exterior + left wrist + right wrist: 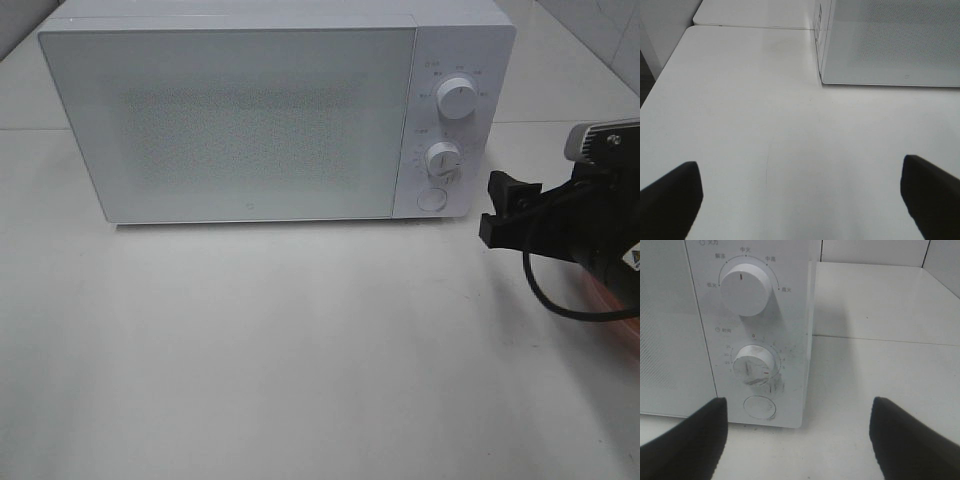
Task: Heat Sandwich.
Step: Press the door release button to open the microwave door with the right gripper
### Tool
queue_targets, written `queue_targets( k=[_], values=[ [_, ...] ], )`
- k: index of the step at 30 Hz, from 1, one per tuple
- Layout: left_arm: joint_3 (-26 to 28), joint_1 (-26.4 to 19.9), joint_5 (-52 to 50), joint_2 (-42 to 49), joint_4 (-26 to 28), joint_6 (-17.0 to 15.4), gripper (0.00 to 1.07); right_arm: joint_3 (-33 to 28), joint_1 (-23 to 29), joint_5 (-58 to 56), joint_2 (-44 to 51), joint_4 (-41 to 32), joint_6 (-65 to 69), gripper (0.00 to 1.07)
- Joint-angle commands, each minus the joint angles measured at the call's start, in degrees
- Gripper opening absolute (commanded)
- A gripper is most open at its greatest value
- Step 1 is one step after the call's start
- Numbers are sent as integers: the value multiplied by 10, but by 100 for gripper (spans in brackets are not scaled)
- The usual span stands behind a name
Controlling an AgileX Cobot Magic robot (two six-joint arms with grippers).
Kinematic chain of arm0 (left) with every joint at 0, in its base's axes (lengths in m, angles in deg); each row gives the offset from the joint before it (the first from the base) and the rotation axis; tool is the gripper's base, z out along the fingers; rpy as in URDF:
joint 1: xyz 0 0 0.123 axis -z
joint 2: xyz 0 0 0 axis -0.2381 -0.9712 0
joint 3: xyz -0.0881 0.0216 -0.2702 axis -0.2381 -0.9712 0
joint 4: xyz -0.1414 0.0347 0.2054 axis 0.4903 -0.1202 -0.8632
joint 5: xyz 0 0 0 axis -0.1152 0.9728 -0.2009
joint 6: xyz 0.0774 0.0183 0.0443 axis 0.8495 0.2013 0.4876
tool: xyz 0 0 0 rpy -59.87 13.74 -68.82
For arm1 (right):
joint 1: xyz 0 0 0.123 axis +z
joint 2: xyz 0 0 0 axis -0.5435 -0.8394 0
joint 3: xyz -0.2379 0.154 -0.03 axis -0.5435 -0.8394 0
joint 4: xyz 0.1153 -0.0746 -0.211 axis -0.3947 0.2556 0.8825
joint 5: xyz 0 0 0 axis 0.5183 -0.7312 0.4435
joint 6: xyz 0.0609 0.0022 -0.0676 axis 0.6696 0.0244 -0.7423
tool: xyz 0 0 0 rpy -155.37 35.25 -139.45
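The sandwich is out of view in all three views. The white microwave (250,110) stands at the back of the table with its door closed. My right gripper (498,208) hovers open just right of the control panel, level with the timer knob (442,158). In the right wrist view the right gripper (799,405) faces the panel with its dark fingers (685,440) spread wide and nothing between them. The left gripper (799,165) shows only in the left wrist view. It is open over bare table in front of the microwave's (890,40) left corner.
The panel carries a power knob (746,290), the timer knob (754,365) and a round button (759,407). A pink plate rim (625,332) peeks from under the right arm at the right edge. A black cable (545,300) loops below that arm.
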State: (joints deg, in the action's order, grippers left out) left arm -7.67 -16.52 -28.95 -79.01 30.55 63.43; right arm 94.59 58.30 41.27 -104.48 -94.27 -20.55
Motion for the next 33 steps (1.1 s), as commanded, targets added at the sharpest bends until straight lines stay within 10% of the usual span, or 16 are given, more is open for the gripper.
queue_targets(
  k=[1, 23, 33],
  values=[
    [-1, 2, -2, 17, 1, -5, 101, 0, 48, 53, -35, -63, -10, 76],
    [-1, 2, -2, 17, 1, -5, 101, 3, 148, 103, -102, -160, 13, 76],
    [-1, 2, -2, 17, 1, -5, 101, 3, 148, 103, -102, -160, 265, 76]
  ],
)
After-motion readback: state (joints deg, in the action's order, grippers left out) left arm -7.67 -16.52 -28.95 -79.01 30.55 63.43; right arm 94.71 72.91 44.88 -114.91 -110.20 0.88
